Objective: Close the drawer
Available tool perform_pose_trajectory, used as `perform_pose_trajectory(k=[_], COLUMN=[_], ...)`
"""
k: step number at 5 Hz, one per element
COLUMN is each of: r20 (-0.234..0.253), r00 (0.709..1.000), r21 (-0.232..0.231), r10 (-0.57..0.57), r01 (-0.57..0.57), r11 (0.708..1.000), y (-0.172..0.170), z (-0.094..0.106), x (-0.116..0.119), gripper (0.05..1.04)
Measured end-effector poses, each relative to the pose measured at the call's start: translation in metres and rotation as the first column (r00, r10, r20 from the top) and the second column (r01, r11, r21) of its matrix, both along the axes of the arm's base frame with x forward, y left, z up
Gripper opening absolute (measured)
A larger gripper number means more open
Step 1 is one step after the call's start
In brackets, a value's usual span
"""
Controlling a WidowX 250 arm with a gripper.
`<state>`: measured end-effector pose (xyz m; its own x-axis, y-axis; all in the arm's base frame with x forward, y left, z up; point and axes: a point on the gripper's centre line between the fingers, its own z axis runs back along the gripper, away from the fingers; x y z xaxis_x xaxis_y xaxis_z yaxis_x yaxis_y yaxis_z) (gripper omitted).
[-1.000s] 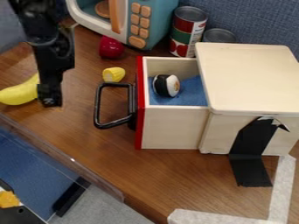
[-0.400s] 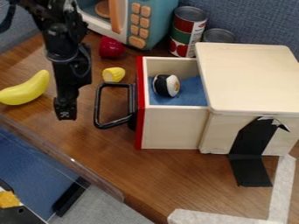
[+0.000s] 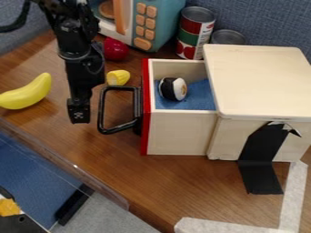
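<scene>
The claw (image 3: 79,117) hung just beside the black handle (image 3: 102,109), and from where I stood I couldn't tell whether it was spread or pressed together. The red-fronted drawer (image 3: 179,132) stood pulled out of the pale wooden box (image 3: 261,82), a toy sushi roll (image 3: 173,88) in it. A banana (image 3: 27,94) lay over on the claw's far side from the drawer.
</scene>
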<state>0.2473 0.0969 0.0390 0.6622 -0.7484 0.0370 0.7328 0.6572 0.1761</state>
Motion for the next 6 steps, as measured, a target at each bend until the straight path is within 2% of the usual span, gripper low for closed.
perform_pose_trajectory(k=[1,3,4,6], r20=[-0.016,-0.018,-0.019,-0.007], r00=[1.000,1.000,1.000,1.000], r21=[0.005,0.017,0.011,-0.030], r10=[-0.014,-0.012,-0.009,0.002], r01=[0.014,0.013,0.009,-0.002], r11=[1.000,1.000,1.000,1.000], y=[-0.010,-0.018,-0.027,-0.054], z=[-0.004,-0.018,-0.022,-0.015], x=[0.003,0.007,0.011,0.026], gripper=[1.000,1.000,1.000,1.000])
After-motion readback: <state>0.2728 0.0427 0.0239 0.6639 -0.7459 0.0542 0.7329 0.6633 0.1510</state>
